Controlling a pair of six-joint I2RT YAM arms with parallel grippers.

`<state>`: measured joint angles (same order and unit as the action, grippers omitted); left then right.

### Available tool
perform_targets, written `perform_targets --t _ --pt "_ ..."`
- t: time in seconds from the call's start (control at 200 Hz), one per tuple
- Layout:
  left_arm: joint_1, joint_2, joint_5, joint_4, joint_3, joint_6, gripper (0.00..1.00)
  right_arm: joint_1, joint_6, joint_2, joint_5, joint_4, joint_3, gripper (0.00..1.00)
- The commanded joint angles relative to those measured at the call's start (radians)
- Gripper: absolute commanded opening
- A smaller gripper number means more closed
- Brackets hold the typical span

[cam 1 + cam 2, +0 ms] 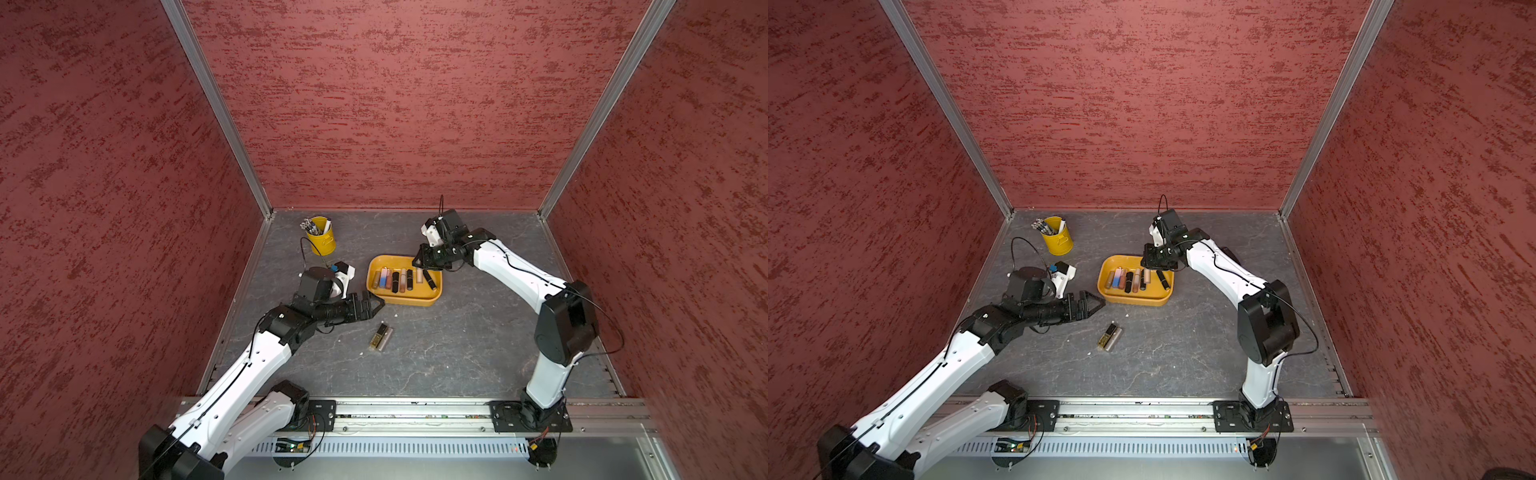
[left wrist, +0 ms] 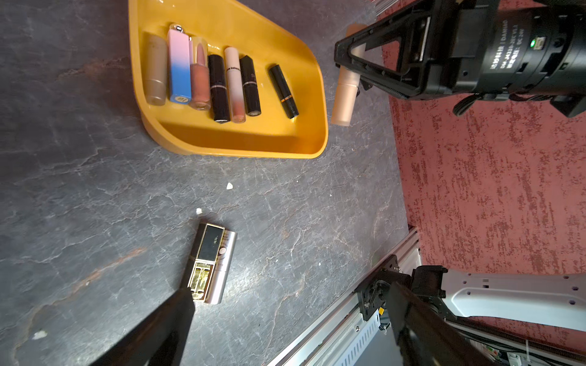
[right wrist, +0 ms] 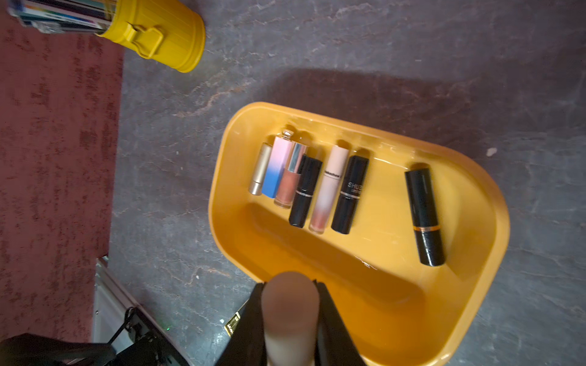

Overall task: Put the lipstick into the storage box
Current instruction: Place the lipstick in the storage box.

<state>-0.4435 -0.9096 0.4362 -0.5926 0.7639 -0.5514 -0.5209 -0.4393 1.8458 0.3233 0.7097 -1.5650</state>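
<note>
**Pale lipstick at box edge, drop pending**

Top views: see R tool [image 1: 417, 262] clamped on pale lipstick [image 1: 419, 275], hanging above far-right part of storage box [image 1: 399, 302]; same in twin view [image 1: 1133, 300]. Note L tool [image 1: 375, 302] spread wide, holding nothing, just beside box's near-left corner. Nearer to L tool than to R: pair of lipsticks [image 1: 380, 337] flat on counter [image 1: 457, 353], well apart from box.

L wrist: shows pale lipstick [image 2: 345, 92] crosswise betw. fingers, long axis roughly upright w/ slight tilt, lower end free. From this angle looks past box rim [image 2: 241, 152]; can't tell if over inside or outside. Pair [image 2: 209, 263] side by side, just ahead of L fingers.

R wrist: pale lipstick [image 3: 290, 313] pinched betw. both fingers, end above box rim [image 3: 498, 221]; box floor ahead of and below tool. Inside: row of six lipsticks [image 3: 304, 187], parallel, plus lone black lipstick [image 3: 425, 218] apart. Judged: gap betw. row and lone one = likely landing spot; needs small shift inward before letting go. Risk: release at rim, roll-off onto counter.
</note>
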Motion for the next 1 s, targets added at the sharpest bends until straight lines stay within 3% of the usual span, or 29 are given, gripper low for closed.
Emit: perform_targets --t 0.0,0.316,0.992 --pt "0.003 0.006 -0.014 -0.022 -0.014 0.036 1.00 -0.003 0.028 0.043 -0.041 0.013 -0.024 0.17" --pt "-0.009 -0.018 -0.019 -0.035 -0.056 0.039 1.00 0.005 0.037 0.141 -0.049 -0.038 -0.028 0.18" --pt "-0.176 -0.176 -0.142 -0.022 -0.038 0.041 1.00 0.060 -0.018 0.276 0.014 -0.127 -0.044 0.19"
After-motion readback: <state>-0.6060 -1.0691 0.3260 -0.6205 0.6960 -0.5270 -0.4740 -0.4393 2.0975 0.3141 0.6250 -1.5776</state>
